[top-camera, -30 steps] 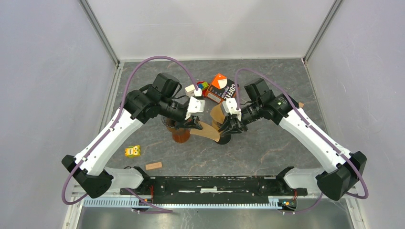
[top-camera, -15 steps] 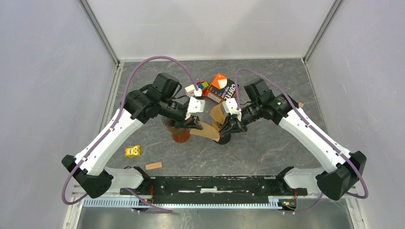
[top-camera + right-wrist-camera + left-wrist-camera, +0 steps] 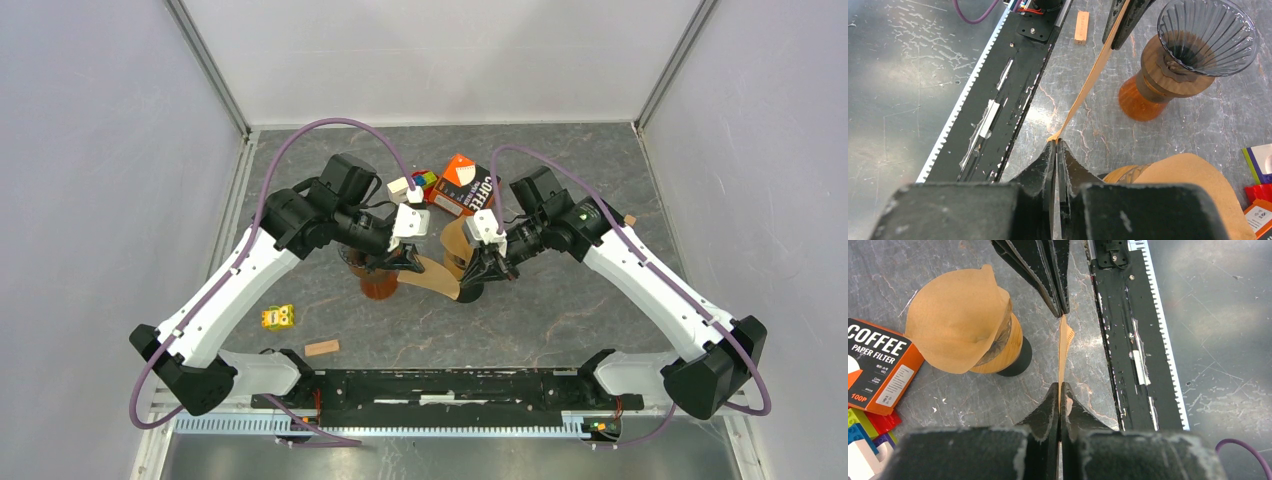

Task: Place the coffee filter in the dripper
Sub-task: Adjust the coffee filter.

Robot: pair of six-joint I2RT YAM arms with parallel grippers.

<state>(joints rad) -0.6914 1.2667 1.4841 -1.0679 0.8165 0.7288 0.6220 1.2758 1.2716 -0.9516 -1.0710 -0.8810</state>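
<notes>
— When you start from the left side of the tabletop [image 3: 560, 320], what do you see?
— First a small yellow toy [image 3: 278, 317] and, near it, a little wooden block [image 3: 322, 348].
— And the left tool?
— The left tool [image 3: 1060, 388] has its fingers pressed together on one end of the coffee filter [image 3: 1063, 347]. The filter is flat, I see it on its edge, and it is up in the air above the tabletop.
— Where is the dripper?
— The dripper [image 3: 1205, 47], a ribbed glass cone on an orange foot, stands upright just beside the left tool. The filter is next to the dripper, not inside it.
— Who holds the other end?
— The right tool [image 3: 1055, 145]. Its fingers are closed on the opposite end, so the filter spans between the two tools.
— And behind them?
— A second stand [image 3: 1008, 346] with a brown paper [image 3: 955, 315] draped over it, close to the filter. Behind it lies an orange box [image 3: 468, 185] with the words COFFEE PAPER FILTER, and coloured blocks [image 3: 424, 180] just beside the box.
</notes>
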